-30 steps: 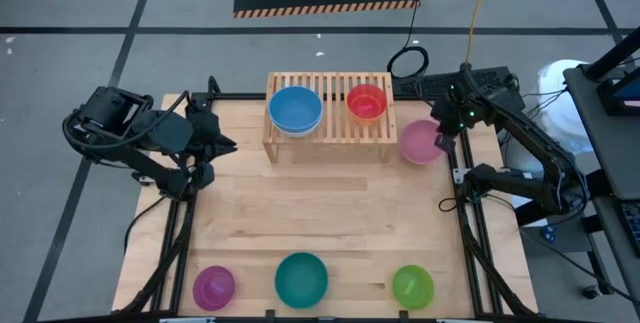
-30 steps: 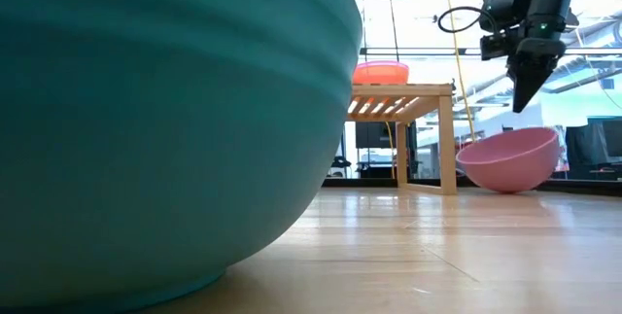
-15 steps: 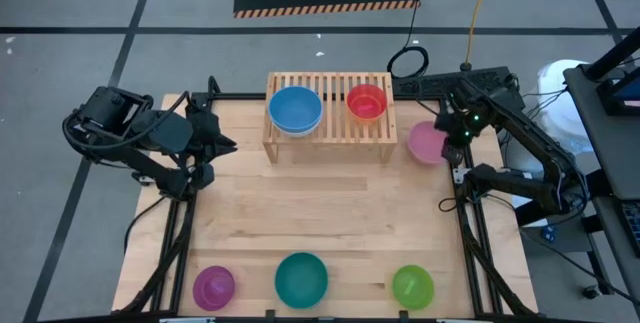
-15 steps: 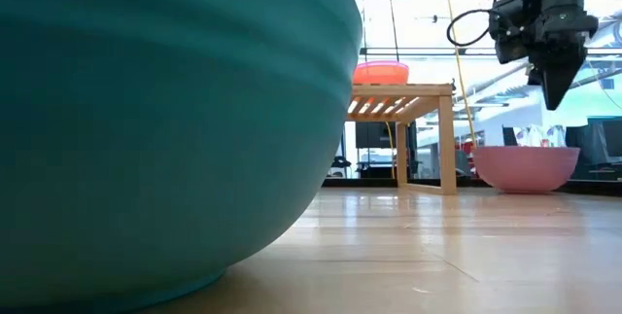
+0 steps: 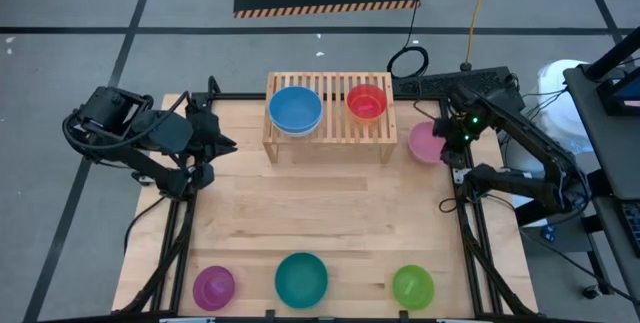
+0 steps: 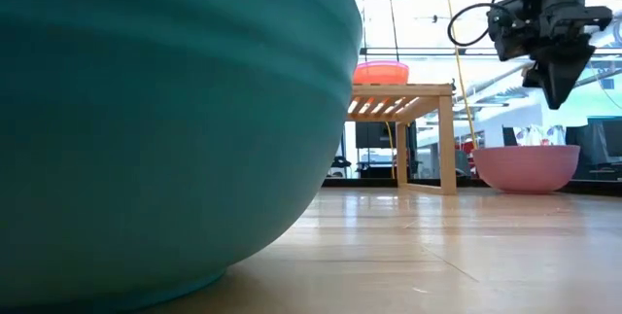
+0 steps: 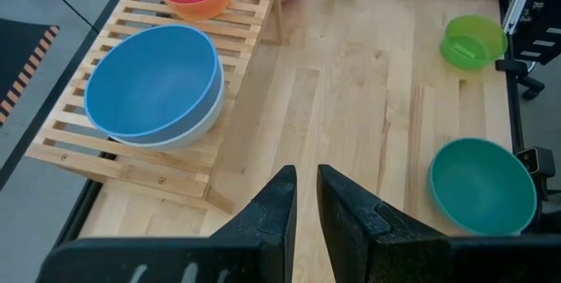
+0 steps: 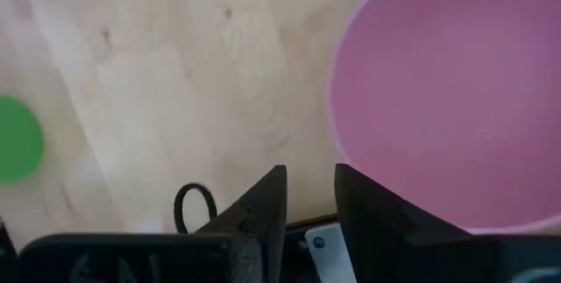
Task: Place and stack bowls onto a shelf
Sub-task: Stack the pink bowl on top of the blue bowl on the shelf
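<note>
The light-wood shelf [image 5: 330, 128] stands at the table's far edge. On it, a blue bowl [image 5: 295, 109] sits nested in a white one [image 7: 195, 128], and a red bowl [image 5: 366, 101] stands to the right of them. The pink bowl [image 5: 426, 141] rests upright on its base on the table, right of the shelf. My right gripper [image 6: 556, 98] hangs just above that bowl's right rim [image 8: 351, 156], open by a narrow gap and touching nothing. Purple [image 5: 213, 285], teal [image 5: 301, 278] and green [image 5: 412, 285] bowls line the near edge. My left gripper [image 7: 307, 178] waits slightly open at the far left.
The teal bowl [image 6: 165, 120] fills the left of the low view. There is bare wood [image 5: 320, 213] between the shelf and the near row of bowls. A black cable loop [image 5: 408, 61] lies behind the shelf. The right arm's base [image 5: 480, 178] sits at the table's right edge.
The pink bowl, tilted a second ago with its right rim raised, has dropped flat onto its base and shifted slightly toward the table's right edge. My right gripper has moved toward the near edge and now hangs over the bowl's right rim.
</note>
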`<state>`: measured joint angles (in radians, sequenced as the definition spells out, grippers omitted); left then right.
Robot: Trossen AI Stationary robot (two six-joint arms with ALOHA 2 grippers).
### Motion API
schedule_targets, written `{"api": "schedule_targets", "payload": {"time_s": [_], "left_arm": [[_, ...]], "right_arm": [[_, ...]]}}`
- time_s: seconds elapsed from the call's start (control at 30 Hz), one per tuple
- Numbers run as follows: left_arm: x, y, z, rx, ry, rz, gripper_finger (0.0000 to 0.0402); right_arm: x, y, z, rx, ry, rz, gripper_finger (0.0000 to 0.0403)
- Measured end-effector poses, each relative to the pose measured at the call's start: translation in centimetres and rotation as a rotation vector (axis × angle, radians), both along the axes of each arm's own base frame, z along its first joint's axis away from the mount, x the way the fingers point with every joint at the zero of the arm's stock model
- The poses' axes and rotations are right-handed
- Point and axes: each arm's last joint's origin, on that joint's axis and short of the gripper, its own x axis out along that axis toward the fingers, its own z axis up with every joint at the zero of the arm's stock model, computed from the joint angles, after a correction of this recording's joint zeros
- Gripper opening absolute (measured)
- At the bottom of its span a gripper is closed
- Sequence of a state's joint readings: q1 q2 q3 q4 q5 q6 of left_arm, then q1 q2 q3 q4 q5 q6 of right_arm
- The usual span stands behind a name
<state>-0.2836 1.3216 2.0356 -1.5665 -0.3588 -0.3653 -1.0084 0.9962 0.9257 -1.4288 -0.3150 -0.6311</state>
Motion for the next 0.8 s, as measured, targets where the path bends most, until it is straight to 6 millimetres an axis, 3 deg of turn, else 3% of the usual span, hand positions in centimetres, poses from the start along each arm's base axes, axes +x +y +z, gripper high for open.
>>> {"api": "schedule_targets", "payload": {"time_s": [0.33, 0.8], "left_arm": [[0.0, 0.0, 0.0, 0.000, 0.000, 0.000, 0.0056], [0.0, 0.0, 0.0, -0.003, 0.000, 0.003, 0.0056]], "right_arm": [[0.9, 1.4, -2.8, -0.070, 0.177, 0.241, 0.0090], [2.8, 1.7, -4.0, -0.178, 0.095, 0.342, 0.0089]]}}
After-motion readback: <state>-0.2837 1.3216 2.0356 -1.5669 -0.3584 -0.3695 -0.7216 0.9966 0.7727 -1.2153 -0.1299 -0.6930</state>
